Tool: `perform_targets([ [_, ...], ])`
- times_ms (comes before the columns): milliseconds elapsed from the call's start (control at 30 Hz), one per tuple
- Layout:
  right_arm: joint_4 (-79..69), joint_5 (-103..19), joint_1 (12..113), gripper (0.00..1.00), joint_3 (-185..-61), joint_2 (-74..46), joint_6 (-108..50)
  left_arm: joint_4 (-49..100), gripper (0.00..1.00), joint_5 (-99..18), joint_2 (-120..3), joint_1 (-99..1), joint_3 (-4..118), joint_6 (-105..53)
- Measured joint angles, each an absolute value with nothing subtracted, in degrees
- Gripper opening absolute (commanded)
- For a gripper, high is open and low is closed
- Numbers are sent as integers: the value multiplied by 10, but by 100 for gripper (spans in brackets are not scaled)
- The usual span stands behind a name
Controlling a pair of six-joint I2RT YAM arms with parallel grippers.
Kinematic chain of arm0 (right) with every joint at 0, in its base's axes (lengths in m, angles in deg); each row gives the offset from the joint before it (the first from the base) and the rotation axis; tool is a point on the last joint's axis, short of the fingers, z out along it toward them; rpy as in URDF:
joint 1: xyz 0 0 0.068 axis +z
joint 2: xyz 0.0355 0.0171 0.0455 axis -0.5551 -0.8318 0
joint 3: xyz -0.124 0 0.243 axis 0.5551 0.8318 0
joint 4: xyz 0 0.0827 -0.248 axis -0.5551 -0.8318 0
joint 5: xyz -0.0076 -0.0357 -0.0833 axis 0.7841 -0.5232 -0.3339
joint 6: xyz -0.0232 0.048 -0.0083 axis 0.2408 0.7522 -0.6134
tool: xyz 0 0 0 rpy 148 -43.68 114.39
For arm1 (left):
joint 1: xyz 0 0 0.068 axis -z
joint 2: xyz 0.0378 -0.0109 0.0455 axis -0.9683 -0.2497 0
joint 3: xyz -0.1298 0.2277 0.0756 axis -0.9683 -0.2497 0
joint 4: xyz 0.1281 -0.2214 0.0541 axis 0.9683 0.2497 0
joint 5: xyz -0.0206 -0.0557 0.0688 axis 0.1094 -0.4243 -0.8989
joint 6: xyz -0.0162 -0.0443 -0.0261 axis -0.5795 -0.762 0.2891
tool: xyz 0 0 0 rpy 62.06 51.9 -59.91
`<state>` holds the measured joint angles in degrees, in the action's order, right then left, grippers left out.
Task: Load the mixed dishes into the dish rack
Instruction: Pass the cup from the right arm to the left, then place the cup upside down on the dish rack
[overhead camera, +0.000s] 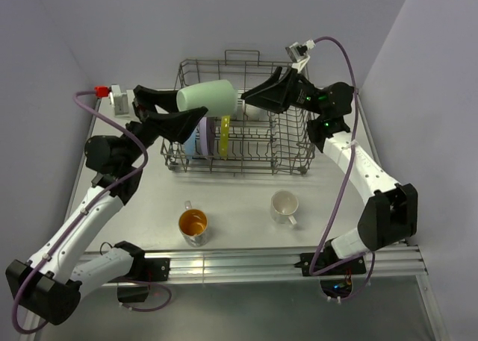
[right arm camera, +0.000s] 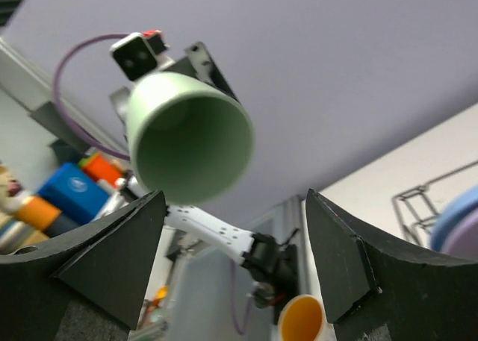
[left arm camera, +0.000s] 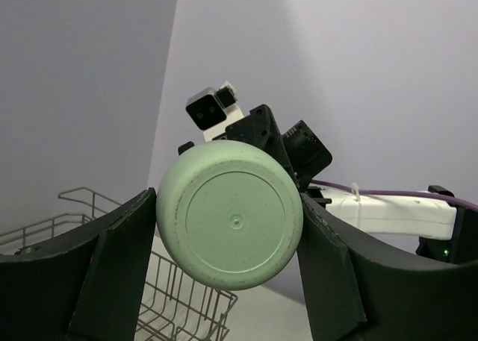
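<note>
The dish rack (overhead camera: 239, 124) is seen at twelve o'clock on the table (overhead camera: 239, 188), with plates (overhead camera: 200, 141) slotted at its nine o'clock side. The pale green cup (overhead camera: 207, 98) is held sideways over the rack's ten o'clock corner, clamped by the left gripper (overhead camera: 190, 110). The right gripper (overhead camera: 261, 95) is spread wide and empty at two o'clock. The cup is best tipped mouth-down and lowered between tines, clear of the plates. Plain lavender walls enclose the pale table, where the white mug (overhead camera: 284, 205) at five o'clock and the orange-inside cup (overhead camera: 193, 223) at seven are waiting.
</note>
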<state>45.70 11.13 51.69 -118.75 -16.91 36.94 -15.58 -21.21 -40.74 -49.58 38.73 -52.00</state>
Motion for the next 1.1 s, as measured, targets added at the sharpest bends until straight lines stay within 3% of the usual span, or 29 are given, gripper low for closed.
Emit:
perform_targets([
  [233, 400, 140, 496, 83, -1182, -137, 282, -114, 0, -224, -413, -498, 412, -507],
  [333, 296, 153, 469, 83, -1199, -116, 181, -80, 0, -227, -455, -498, 464, -507],
  [467, 46, 110, 417, 84, -1304, -112, -34, -10, 0, -235, -568, -498, 600, -515],
  [667, -182, 1, 350, 84, -1355, -70, -253, 97, 0, -255, -739, -493, 767, -524],
  [900, -293, -87, 296, 86, -1351, -57, -369, 237, 0, -281, -970, -452, 985, -493],
  [1100, -334, -119, 257, 86, -1338, -57, -400, 292, 0, -327, -1094, -406, 1090, -441],
])
